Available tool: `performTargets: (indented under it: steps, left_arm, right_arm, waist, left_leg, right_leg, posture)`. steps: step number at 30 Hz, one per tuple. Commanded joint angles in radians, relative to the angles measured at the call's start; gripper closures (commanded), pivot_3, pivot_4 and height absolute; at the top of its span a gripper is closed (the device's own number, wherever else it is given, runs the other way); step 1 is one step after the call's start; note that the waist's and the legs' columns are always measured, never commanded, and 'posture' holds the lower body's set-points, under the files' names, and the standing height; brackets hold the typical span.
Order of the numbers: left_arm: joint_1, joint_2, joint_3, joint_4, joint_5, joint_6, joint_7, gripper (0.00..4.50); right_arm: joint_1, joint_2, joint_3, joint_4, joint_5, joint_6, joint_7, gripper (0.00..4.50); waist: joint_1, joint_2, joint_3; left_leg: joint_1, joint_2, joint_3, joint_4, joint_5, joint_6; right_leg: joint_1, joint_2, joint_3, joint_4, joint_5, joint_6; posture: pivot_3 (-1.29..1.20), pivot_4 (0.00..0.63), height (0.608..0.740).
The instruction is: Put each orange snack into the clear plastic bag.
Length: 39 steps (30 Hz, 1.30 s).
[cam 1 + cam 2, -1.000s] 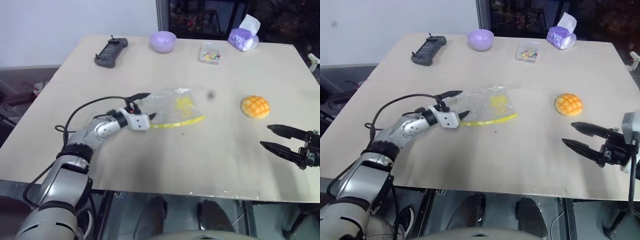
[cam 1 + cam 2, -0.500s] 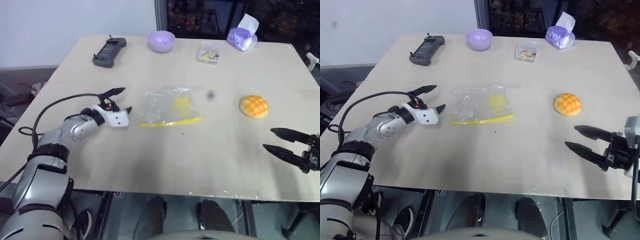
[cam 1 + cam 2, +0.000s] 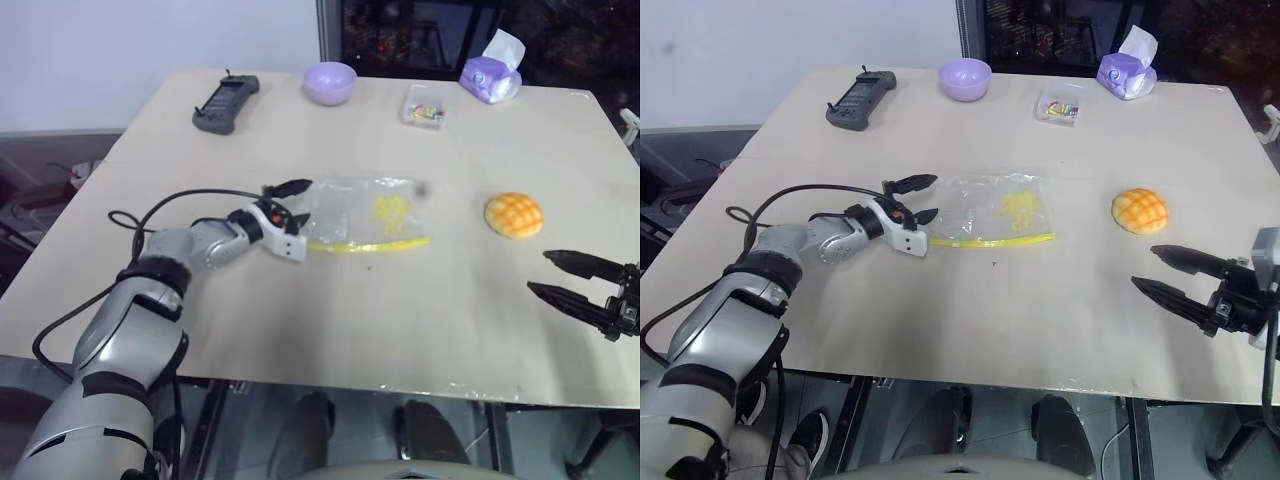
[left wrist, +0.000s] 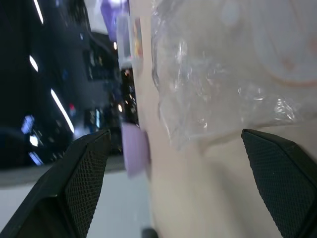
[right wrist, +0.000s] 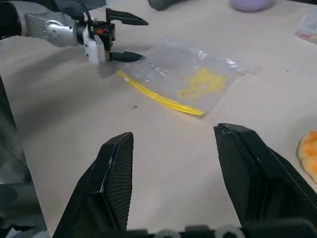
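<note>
- The right claw (image 3: 578, 283) hovers at the near right edge of the surface (image 3: 400, 330), fingers spread, nothing between them.
- The left claw (image 3: 297, 215) sits at the left end of the clear plastic bag (image 3: 370, 213), fingers spread; it seems to straddle the bag's edge, though contact is hard to judge.
- The bag lies flat mid-surface, yellow seal strip towards the robot.
- The orange snack (image 3: 513, 214) rests right of the bag, well apart from it.

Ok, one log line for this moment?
left gripper: open at clear plastic zip bag edge | right gripper: open | round orange bun: on table
</note>
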Motion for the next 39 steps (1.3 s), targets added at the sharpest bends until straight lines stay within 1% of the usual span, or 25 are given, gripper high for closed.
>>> performTargets:
  steps: [1,4,6,8,11,12,13,17,20,22,25,28,30,33,34,35,36,39]
  left_arm:
    - [-0.014,-0.032,-0.067,0.042,0.049,0.015,0.036,0.25]
    - [-0.03,-0.053,-0.095,0.064,0.062,0.017,0.053,1.23]
    - [-0.038,-0.063,-0.116,0.073,0.073,0.016,0.063,2.27]
    - [-0.047,-0.076,-0.142,0.076,0.095,0.019,0.082,3.06]
    - [-0.056,-0.089,-0.16,0.085,0.097,0.02,0.101,4.41]
    - [-0.057,-0.091,-0.166,0.087,0.099,0.021,0.109,4.47]
    - [-0.058,-0.092,-0.173,0.085,0.104,0.021,0.123,4.47]
    - [-0.059,-0.091,-0.185,0.072,0.111,0.015,0.179,4.47]
    - [-0.048,-0.09,-0.132,0.055,0.038,-0.032,0.187,4.47]
    - [-0.032,-0.098,-0.071,0.036,-0.057,-0.079,0.137,4.47]
    - [-0.015,-0.083,-0.083,0.005,-0.044,-0.073,0.104,4.47]
    - [-0.013,-0.059,-0.12,0.012,0.014,-0.014,0.111,4.47]
    - [-0.029,-0.042,-0.113,0.023,0.016,0.009,0.126,4.47]
    - [-0.059,-0.028,-0.082,0.056,-0.019,0.009,0.123,3.71]
    - [-0.07,-0.023,-0.083,0.066,-0.016,0.009,0.129,3.22]
    - [-0.079,-0.019,-0.082,0.075,-0.018,0.01,0.133,2.83]
    - [-0.091,-0.018,-0.065,0.094,-0.04,0.021,0.117,2.27]
    - [-0.117,-0.023,-0.058,0.142,-0.056,0.066,0.074,0.9]
  right_arm:
    - [0.013,-0.003,-0.05,-0.03,0.009,-0.006,-0.007,1.69]
    - [0.019,-0.001,-0.054,-0.035,0.012,-0.007,-0.012,1.69]
    - [0.021,0.0,-0.056,-0.036,0.013,-0.008,-0.014,1.69]
    - [0.02,-0.003,-0.059,-0.03,0.011,-0.01,-0.014,1.69]
    - [0.016,-0.005,-0.058,-0.025,0.01,-0.011,-0.014,1.69]
    - [0.015,-0.005,-0.056,-0.023,0.009,-0.012,-0.014,1.69]
    - [0.012,-0.005,-0.054,-0.022,0.008,-0.012,-0.015,1.69]
    - [0.006,-0.005,-0.046,-0.016,0.003,-0.016,-0.015,1.69]
    - [0.005,-0.004,-0.043,-0.012,0.0,-0.019,-0.012,1.69]
    - [-0.001,-0.004,-0.034,-0.009,-0.004,-0.02,-0.012,1.69]
    - [-0.005,-0.001,-0.026,-0.015,-0.004,-0.018,-0.015,1.69]
    - [-0.004,0.005,-0.02,-0.015,-0.009,-0.02,-0.014,1.69]
    - [-0.003,0.007,-0.016,-0.015,-0.012,-0.02,-0.015,1.69]
    - [-0.005,0.007,-0.014,-0.014,-0.014,-0.017,-0.017,1.69]
    - [-0.004,0.007,-0.013,-0.014,-0.016,-0.016,-0.017,1.69]
    - [-0.002,0.007,-0.012,-0.014,-0.019,-0.016,-0.017,1.69]
    - [0.001,0.009,-0.012,-0.014,-0.021,-0.017,-0.017,1.69]
    - [0.009,0.014,-0.013,-0.019,-0.024,-0.018,-0.018,1.69]
  waist:
    - [0.004,0.0,0.0]
    - [0.007,0.0,0.0]
    - [0.007,0.0,0.0]
    - [0.01,0.0,-0.001]
    - [0.015,0.003,-0.003]
    - [0.014,0.005,-0.004]
    - [0.012,0.005,-0.004]
    - [0.011,0.005,-0.005]
    - [0.011,0.005,-0.005]
    - [0.012,0.005,-0.005]
    - [0.01,0.004,-0.004]
    - [0.006,0.004,-0.004]
    - [0.004,0.004,-0.004]
    - [-0.009,0.002,-0.003]
    - [-0.013,0.001,-0.003]
    - [-0.017,0.0,-0.002]
    - [-0.017,-0.001,-0.001]
    - [-0.017,-0.002,-0.001]
  left_leg:
    - [0.0,0.0,0.0,0.0,0.0,0.0]
    - [0.0,0.0,0.0,0.001,0.0,0.0]
    - [0.0,0.0,0.0,0.001,0.0,0.0]
    - [0.0,0.0,0.0,0.001,0.0,0.0]
    - [0.002,-0.001,-0.001,0.001,0.0,0.0]
    - [0.004,-0.001,-0.001,0.001,0.0,0.0]
    - [0.007,-0.001,-0.001,0.001,0.0,0.0]
    - [0.008,-0.001,-0.002,0.001,0.0,0.0]
    - [0.006,-0.001,-0.003,0.002,0.0,0.0]
    - [0.005,-0.002,-0.004,0.002,0.0,0.0]
    - [0.004,-0.002,-0.004,0.002,0.0,0.0]
    - [0.004,-0.002,-0.004,0.001,0.0,0.0]
    - [0.005,-0.002,-0.004,0.001,0.0,0.0]
    - [0.005,-0.002,-0.004,0.001,0.0,0.0]
    - [0.005,-0.001,-0.004,0.001,0.0,0.0]
    - [0.005,-0.001,-0.004,0.001,0.0,0.0]
    - [0.004,-0.001,-0.004,0.001,0.0,0.0]
    - [0.002,-0.002,-0.004,0.001,0.0,0.0]
  right_leg:
    - [0.0,0.0,0.0,0.0,0.0,0.0]
    - [0.001,0.0,0.0,0.0,0.0,0.0]
    - [0.001,0.0,0.0,0.0,0.0,0.0]
    - [0.001,0.0,0.0,0.0,0.0,0.0]
    - [0.003,-0.001,-0.001,0.0,0.0,0.0]
    - [0.005,-0.001,-0.001,0.0,0.0,0.0]
    - [0.008,-0.001,-0.002,-0.001,0.0,0.001]
    - [0.009,-0.001,-0.002,-0.001,0.0,0.001]
    - [0.009,-0.001,-0.004,-0.001,0.0,0.001]
    - [0.009,-0.002,-0.005,-0.002,0.0,0.001]
    - [0.008,-0.003,-0.005,-0.002,0.0,0.001]
    - [0.008,-0.002,-0.005,-0.002,0.0,0.001]
    - [0.009,-0.002,-0.005,-0.002,0.0,0.001]
    - [0.008,-0.002,-0.005,-0.001,0.0,0.001]
    - [0.008,-0.001,-0.005,-0.001,0.0,0.001]
    - [0.008,-0.001,-0.005,-0.001,0.0,0.001]
    - [0.007,-0.002,-0.005,-0.001,0.0,0.001]
    - [0.006,-0.002,-0.005,-0.002,0.0,0.001]
  posture:
    - [0.0,0.15,0.74]
    - [0.0,0.15,0.74]
    - [0.0,0.15,0.74]
    - [0.0,0.15,0.74]
    - [0.0,0.15,0.74]
    - [0.0,0.15,0.74]
    - [0.0,0.15,0.74]
    - [0.0,0.15,0.74]
    - [0.0,0.15,0.74]
    - [0.0,0.15,0.74]
    - [0.0,0.15,0.74]
    - [0.0,0.15,0.74]
    - [0.0,0.15,0.74]
    - [0.0,0.15,0.74]
    - [0.0,0.15,0.74]
    - [0.0,0.15,0.74]
    - [0.0,0.15,0.74]
    - [0.0,0.15,0.74]
